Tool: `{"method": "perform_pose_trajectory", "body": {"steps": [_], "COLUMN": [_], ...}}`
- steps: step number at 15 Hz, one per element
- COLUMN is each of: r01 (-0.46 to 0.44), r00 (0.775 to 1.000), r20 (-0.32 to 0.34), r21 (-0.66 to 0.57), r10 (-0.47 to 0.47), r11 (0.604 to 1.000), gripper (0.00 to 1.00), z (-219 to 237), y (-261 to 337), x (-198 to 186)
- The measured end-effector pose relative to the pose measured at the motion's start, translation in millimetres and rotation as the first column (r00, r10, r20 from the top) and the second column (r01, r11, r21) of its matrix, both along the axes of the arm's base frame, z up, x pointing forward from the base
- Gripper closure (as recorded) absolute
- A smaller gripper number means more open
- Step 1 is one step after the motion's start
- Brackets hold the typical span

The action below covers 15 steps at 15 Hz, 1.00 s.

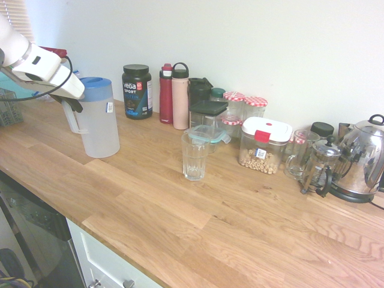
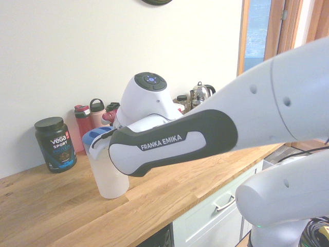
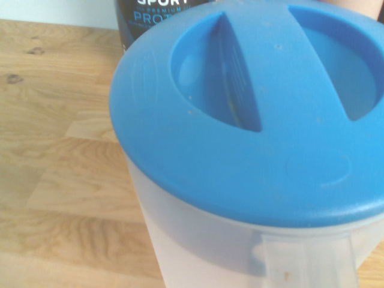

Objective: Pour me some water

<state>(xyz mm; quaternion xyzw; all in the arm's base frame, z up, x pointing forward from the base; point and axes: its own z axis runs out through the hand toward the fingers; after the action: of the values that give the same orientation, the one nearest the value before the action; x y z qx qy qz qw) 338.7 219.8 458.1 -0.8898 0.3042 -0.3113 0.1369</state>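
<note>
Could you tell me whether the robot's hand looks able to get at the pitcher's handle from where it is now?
Yes, most likely: the hand is already right at the handle, which sticks out on the arm's side of the pitcher, with nothing standing between them.

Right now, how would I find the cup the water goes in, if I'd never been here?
On the wood counter, look between the blue-lidded jug and the white-lidded container. The glass stands there, nearer the front edge. It's clear, tall and has no lid or handle.
</note>
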Motion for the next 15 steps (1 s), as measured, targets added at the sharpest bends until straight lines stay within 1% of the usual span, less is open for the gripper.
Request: {"method": "perform_pose_trajectory", "body": {"steps": [2, 3, 7, 12, 14, 15], "r01": [0.003, 0.005, 0.008, 0.014, 0.005, 0.006], "r00": [1.0, 1.0, 0.999, 0.998, 0.995, 0.99], "r20": [-0.003, -0.012, -0.036, -0.067, -0.104, -0.139], "r21": [0.004, 0.003, 0.0, -0.014, -0.022, -0.03], "r10": [-0.003, -0.005, -0.008, -0.015, -0.007, -0.01], "r11": [1.0, 1.0, 1.0, 1.0, 1.0, 1.0], "gripper": [1.0, 0.0, 0.0, 0.0, 0.0, 0.0], "z": [0, 1, 4, 3, 5, 6], "y": [5, 6, 7, 5, 6, 5], "x": [16, 24, 50, 50, 44, 39]}}
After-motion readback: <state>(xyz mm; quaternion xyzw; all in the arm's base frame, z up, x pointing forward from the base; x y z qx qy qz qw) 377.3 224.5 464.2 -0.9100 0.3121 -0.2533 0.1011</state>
